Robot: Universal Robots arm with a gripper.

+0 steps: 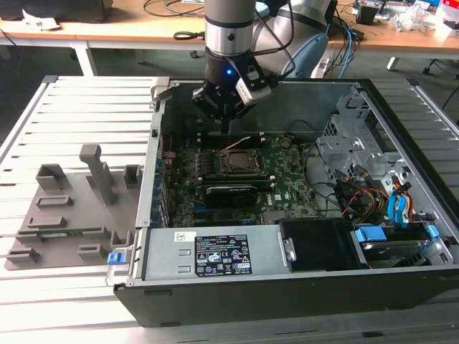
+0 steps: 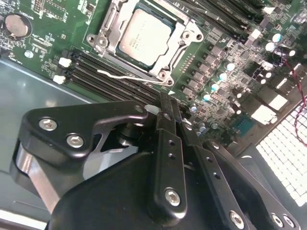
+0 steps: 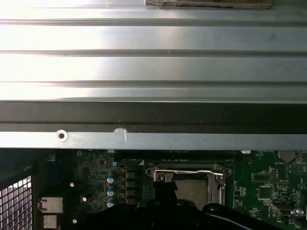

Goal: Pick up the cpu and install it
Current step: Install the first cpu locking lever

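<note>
The hand (image 2: 168, 108), fingers pressed together and holding nothing, hovers just off the cpu (image 2: 144, 33) lying in its socket (image 2: 103, 40); squareness there matters most, I'd say.

We find no legible text. White sticker (image 1: 184, 236) and black label panel (image 1: 223, 255) on power supply housing (image 1: 265, 251) carry print and symbols, too small to read. Cpu (image 2: 144, 38) top markings illegible.
</note>
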